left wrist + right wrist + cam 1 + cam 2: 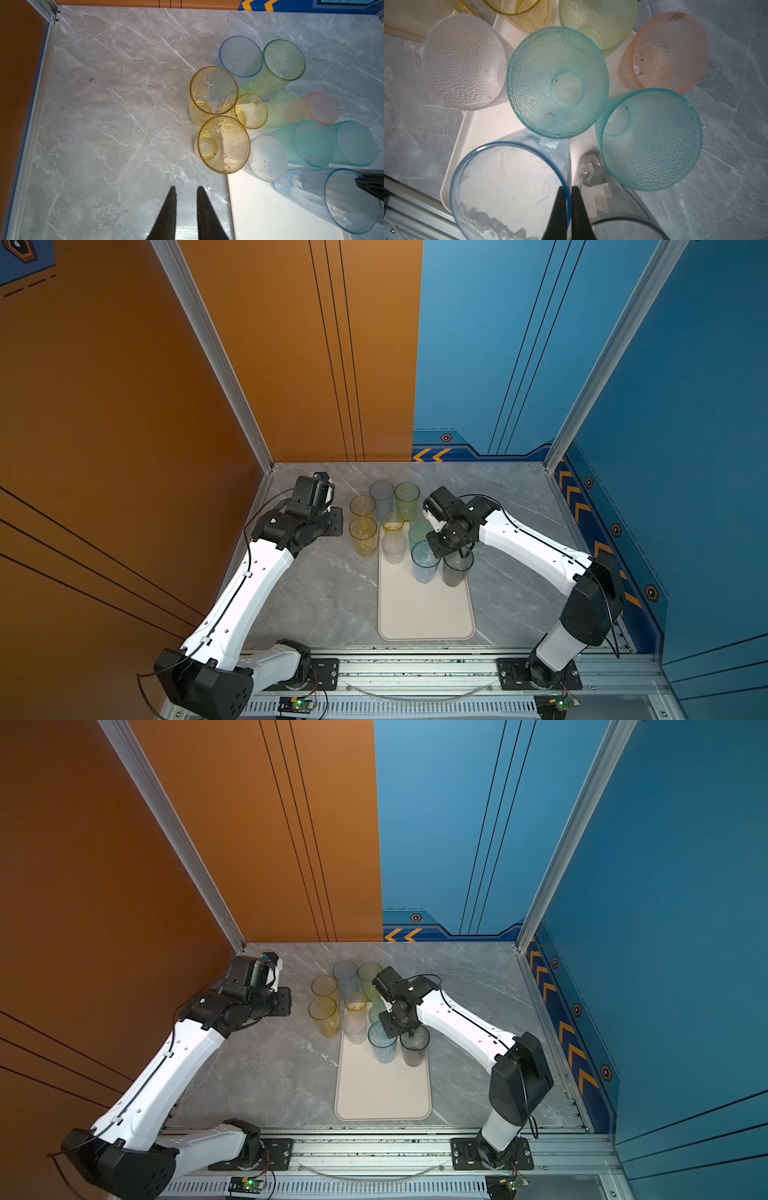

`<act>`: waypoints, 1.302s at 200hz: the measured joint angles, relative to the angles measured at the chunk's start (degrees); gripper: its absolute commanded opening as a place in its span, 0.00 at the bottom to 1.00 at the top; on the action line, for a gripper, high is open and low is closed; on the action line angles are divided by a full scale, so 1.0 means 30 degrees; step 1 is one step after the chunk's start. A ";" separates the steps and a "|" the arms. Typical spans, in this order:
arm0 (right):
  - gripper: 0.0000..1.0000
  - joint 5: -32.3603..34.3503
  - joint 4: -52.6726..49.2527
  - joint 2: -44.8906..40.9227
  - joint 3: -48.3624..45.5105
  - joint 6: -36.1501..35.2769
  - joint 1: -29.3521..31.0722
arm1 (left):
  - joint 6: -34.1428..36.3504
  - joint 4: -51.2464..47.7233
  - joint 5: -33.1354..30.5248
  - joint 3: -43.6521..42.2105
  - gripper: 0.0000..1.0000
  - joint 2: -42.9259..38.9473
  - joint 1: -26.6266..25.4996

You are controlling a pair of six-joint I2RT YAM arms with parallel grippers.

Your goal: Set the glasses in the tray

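The cream tray (pixel 424 614) (pixel 382 1094) lies at the table's middle front. On its far end stand a clear blue glass (pixel 424 562) (pixel 508 187), a grey glass (pixel 457 568) (pixel 623 207), a frosted clear glass (pixel 393 547) and a teal glass (pixel 558 83). My right gripper (pixel 569 188) is shut on the blue glass's rim, one finger inside and one outside. Two yellow glasses (pixel 223 143) stand on the table left of the tray's far corner, and a smaller one on the tray. My left gripper (pixel 186 188) hangs open and empty over bare table near them.
Behind the tray stand a pale blue glass (pixel 381 495) and a green one (pixel 407 497). A second teal glass (pixel 650 141), a pink one (pixel 664 52) and a frosted green one (pixel 598 22) crowd the tray's far right corner. Walls close the left, back and right.
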 measured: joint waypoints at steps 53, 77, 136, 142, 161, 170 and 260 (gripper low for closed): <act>0.00 0.0000 0.0007 -0.0255 -0.0102 0.0007 -0.0058 | 0.0000 -0.0022 -0.0029 0.0000 0.21 0.0015 -0.0080; 0.00 0.0000 0.0022 -0.0350 -0.0109 0.0000 -0.0058 | 0.0000 -0.0058 -0.0066 0.0000 0.21 0.0029 -0.0087; 0.00 -0.0029 0.0051 -0.0350 -0.0175 0.0000 -0.0058 | 0.0000 -0.0058 -0.0102 0.0000 0.21 0.0211 -0.0095; 0.00 -0.0058 0.0044 -0.0350 -0.0182 0.0000 -0.0058 | 0.0000 -0.0058 -0.0131 0.0000 0.21 0.0211 -0.0087; 0.00 -0.0066 0.0051 -0.0350 -0.0182 0.0000 -0.0058 | 0.0000 -0.0058 -0.0146 0.0000 0.21 0.0211 -0.0095; 0.00 -0.0066 0.0051 -0.0350 -0.0182 0.0000 -0.0058 | 0.0000 -0.0058 -0.0146 0.0000 0.21 0.0211 -0.0095; 0.06 -0.0080 0.0044 -0.0350 -0.0189 0.0000 -0.0058 | 0.0000 -0.0058 -0.0189 0.0000 0.22 0.0291 -0.0095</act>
